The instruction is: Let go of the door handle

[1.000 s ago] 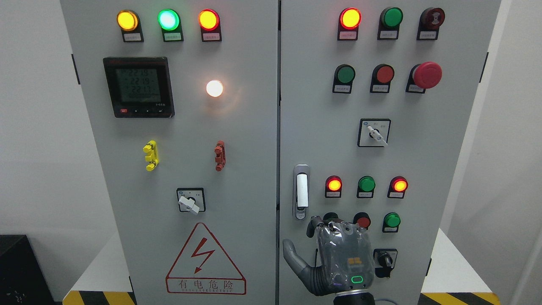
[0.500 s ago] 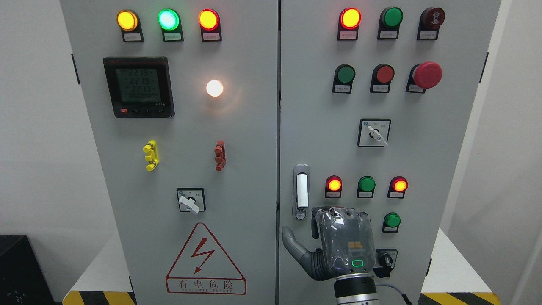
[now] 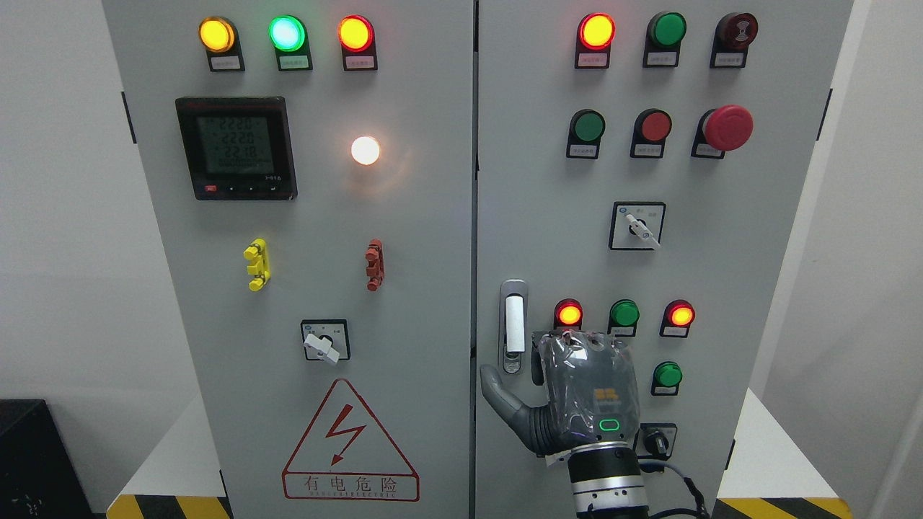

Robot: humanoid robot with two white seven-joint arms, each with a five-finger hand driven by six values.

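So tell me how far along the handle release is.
Done: nothing yet; the right hand is not gripping the door handle; it sits just right of and below it, thumb spread out, holding nothing. The right door looks shut. In hand: the hand hangs close to the panel. Left: bring the hand up to the handle and release it. The left hand is out of view.

You are looking at a grey control cabinet filling the middle of the view. Plain white walls are flanking the cabinet on both sides, evenly lit. A white platform is showing under the cabinet's base, with yellow-and-black hazard striping running along its front edge. Left of the cabinet, low down, a black box is sitting against the wall.
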